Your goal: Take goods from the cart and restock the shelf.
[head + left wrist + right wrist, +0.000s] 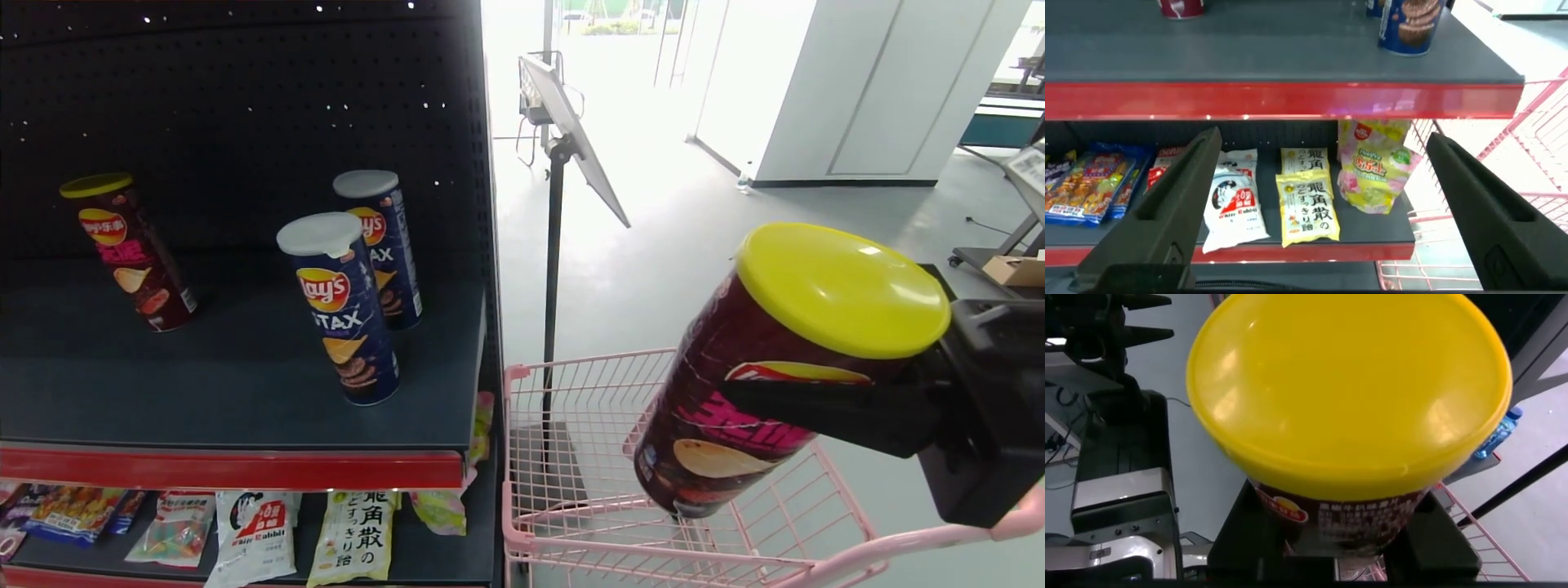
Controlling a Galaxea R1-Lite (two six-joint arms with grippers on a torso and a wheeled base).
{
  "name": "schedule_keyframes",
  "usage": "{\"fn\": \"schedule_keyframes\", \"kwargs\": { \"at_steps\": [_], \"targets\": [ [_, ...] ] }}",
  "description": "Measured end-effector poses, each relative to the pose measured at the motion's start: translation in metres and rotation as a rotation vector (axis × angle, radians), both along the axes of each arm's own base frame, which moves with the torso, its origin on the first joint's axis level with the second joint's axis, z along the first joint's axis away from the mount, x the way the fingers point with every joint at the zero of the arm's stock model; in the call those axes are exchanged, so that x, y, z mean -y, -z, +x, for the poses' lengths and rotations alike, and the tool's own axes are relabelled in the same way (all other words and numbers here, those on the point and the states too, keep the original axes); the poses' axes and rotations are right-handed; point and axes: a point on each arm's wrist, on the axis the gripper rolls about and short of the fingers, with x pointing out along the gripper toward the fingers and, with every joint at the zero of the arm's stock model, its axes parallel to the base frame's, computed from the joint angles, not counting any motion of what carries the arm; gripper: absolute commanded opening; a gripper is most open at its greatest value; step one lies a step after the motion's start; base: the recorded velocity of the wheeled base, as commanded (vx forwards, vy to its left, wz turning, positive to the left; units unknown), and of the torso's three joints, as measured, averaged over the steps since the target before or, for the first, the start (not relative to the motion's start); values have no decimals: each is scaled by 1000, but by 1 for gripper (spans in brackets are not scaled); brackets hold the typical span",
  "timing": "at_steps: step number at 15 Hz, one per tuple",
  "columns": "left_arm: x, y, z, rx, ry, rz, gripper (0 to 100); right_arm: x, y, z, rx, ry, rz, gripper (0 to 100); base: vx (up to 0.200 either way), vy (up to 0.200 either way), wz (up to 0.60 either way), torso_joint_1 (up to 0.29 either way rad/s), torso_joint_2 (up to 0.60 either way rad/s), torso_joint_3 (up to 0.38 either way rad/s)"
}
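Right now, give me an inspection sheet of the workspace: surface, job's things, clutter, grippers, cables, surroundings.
Surface: dark shelf with a red front edge, and a lower shelf beneath it.
Job's things: a red can stands at the shelf's left. The front blue can and rear blue can stand at its right. The held can, with a yellow lid, is over the pink cart.
Clutter: snack bags on the lower shelf.
Grippers: the right gripper is shut on the held can. The left gripper is open and faces the lower shelf.
Cables: possibly a thin cord on the floor, far right.
Surroundings: a sign stand and a bottle on the floor.
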Motion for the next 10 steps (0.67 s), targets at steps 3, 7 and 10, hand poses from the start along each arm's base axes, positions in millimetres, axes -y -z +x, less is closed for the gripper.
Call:
{"fn": "schedule_keyframes", "kwargs": {
  "at_steps": [3,7,10],
  "targets": [
    [0,0,0,0,-1,0,100,3,1,-4,1,-8,1,0,0,0,0,45,-106,-55],
    [0,0,0,0,-1,0,100,10,-4,-16,28,-39,26,0,0,0,0,0,0,0],
    [0,0,0,0,0,0,100,16,-1,-25,32,-43,27,0,0,0,0,0,0,0]
  ]
}}
